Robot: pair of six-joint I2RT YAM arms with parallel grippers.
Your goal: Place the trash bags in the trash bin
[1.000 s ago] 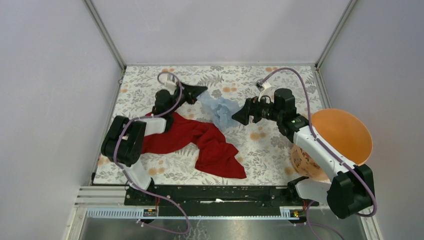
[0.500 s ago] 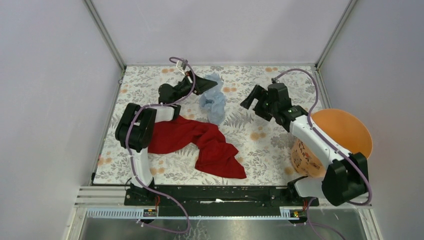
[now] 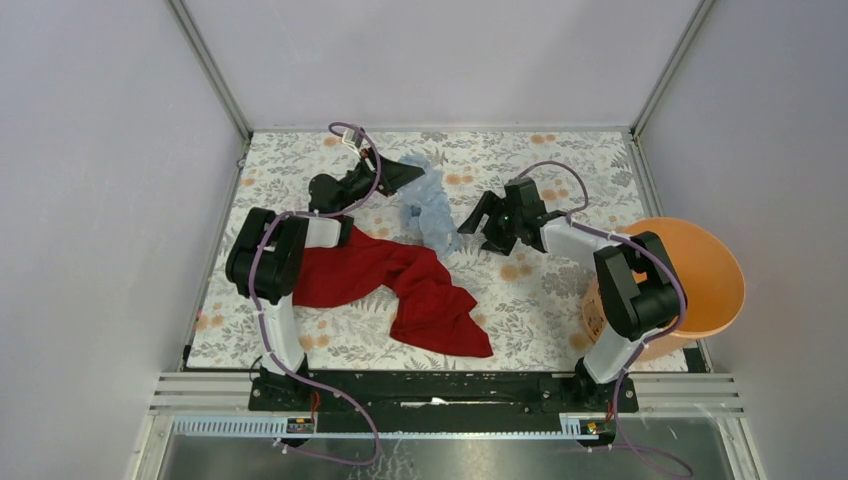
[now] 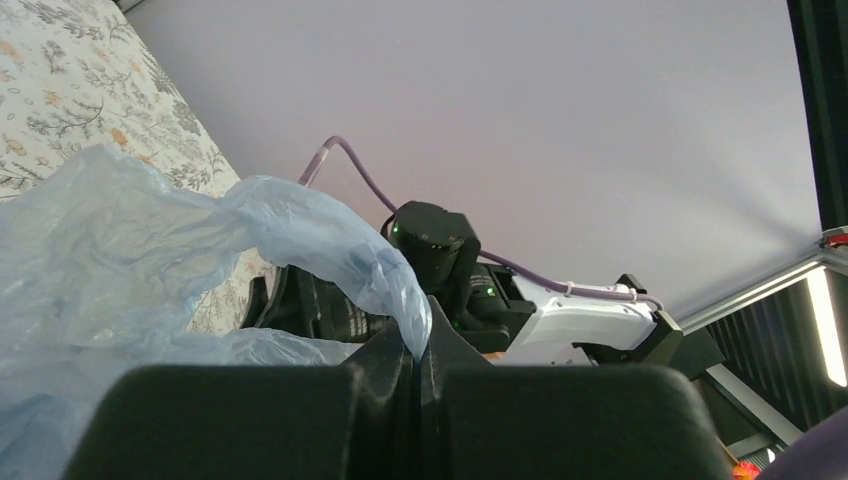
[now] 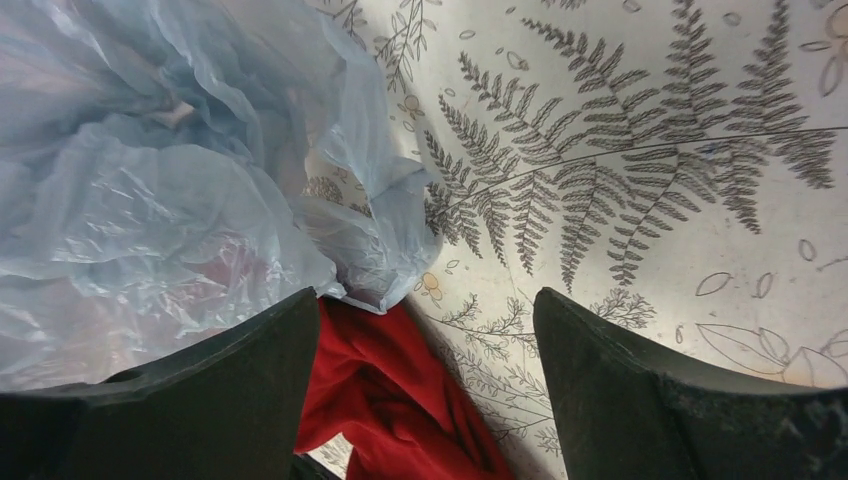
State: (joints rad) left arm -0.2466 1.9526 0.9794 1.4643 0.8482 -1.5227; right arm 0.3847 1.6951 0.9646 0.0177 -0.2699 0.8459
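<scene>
On the far left-centre of the floral worktop (image 3: 540,290), the left end effector (image 3: 405,174) has its fingers pressed together on a fold of the trash bags (image 3: 430,205). The left wrist view shows the pale-blue film (image 4: 150,250) pinched in the seam between the two shut fingers (image 4: 385,375). The bag hangs crumpled from that grip down toward the worktop, its lower edge near the large red cloth (image 3: 400,280) spread across the near-left area.

Just right of the bag, the right end effector (image 3: 468,222) is low over the worktop with its fingers spread wide apart, gripping nothing. In its wrist view, the film (image 5: 150,180) fills the left side, and a corner of the red cloth (image 5: 400,410) shows between the fingers (image 5: 250,390).

At the far right edge, the orange trash bin (image 3: 735,290) stands beside the right arm's base, well apart from the bag.
</scene>
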